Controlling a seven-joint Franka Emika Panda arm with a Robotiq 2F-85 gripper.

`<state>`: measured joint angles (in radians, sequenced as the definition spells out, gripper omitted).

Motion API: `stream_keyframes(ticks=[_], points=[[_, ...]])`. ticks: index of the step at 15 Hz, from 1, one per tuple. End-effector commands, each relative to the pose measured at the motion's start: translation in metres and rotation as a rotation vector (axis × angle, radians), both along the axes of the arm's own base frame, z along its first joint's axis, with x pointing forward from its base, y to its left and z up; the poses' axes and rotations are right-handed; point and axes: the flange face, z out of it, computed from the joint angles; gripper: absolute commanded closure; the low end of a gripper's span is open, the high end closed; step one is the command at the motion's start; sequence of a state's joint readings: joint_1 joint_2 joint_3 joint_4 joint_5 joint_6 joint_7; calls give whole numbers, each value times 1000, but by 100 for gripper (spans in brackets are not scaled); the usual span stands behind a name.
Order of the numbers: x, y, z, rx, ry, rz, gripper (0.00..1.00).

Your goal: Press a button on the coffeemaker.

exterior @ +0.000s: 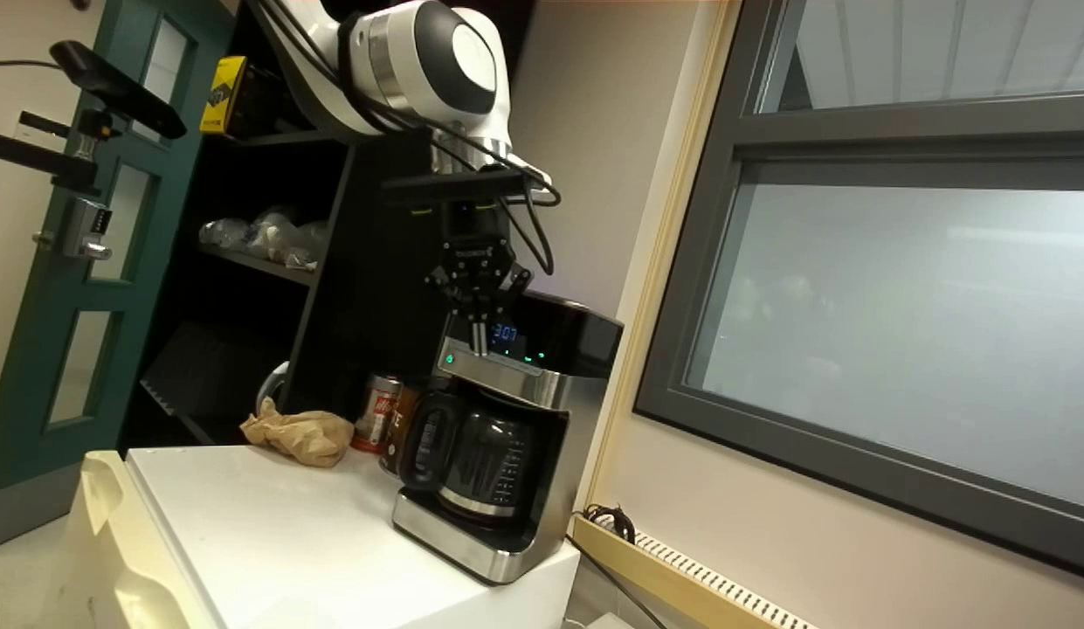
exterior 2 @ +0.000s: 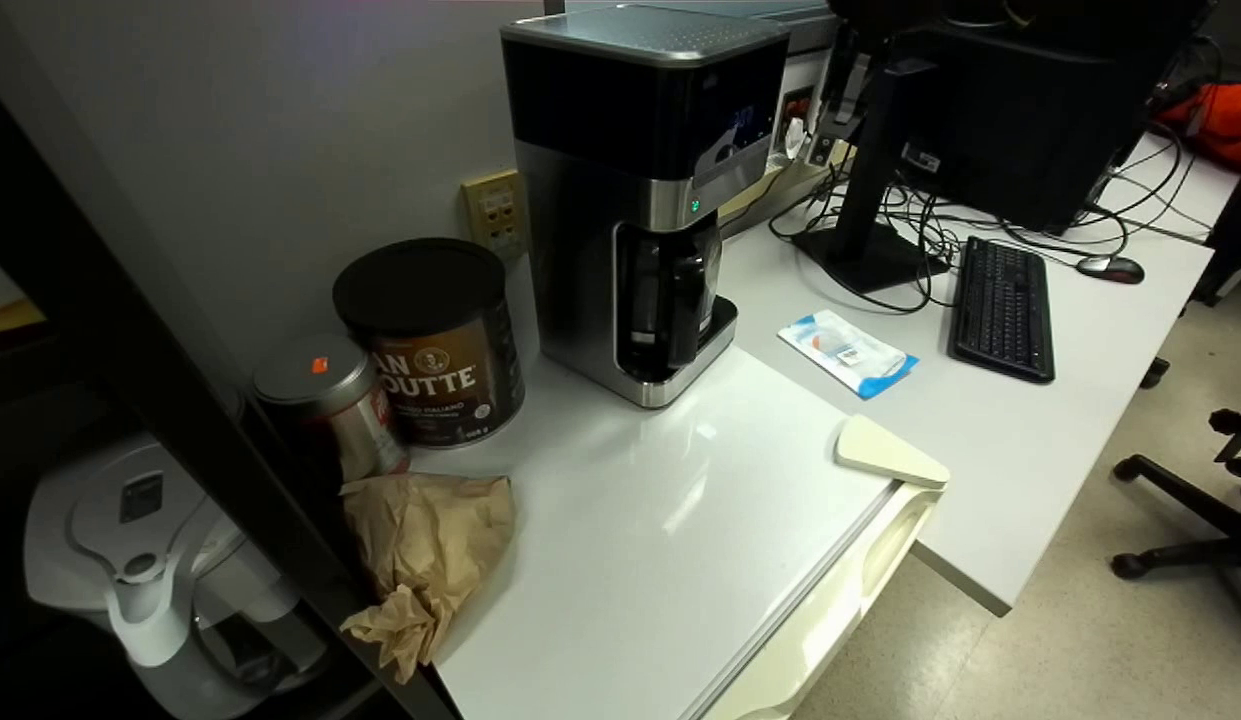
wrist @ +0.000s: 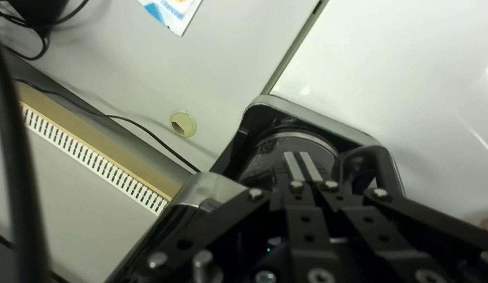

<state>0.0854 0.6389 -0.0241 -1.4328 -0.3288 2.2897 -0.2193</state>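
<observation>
One coffeemaker (exterior: 542, 390) faces the nearby end effector (exterior: 479, 339).

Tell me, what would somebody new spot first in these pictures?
Probably the white robot arm, high up, with its black pincer pointing down in front of the coffeemaker where blue numbers glow. Next, perhaps the big brown can beside the coffeemaker, and the crumpled paper bag at the edge of the white top.
</observation>
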Motion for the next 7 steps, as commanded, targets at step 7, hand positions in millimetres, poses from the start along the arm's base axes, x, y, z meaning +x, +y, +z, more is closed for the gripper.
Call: stream_keyframes(ticks=[7], points=[[-95, -19, 40, -119, 17, 59, 100]])
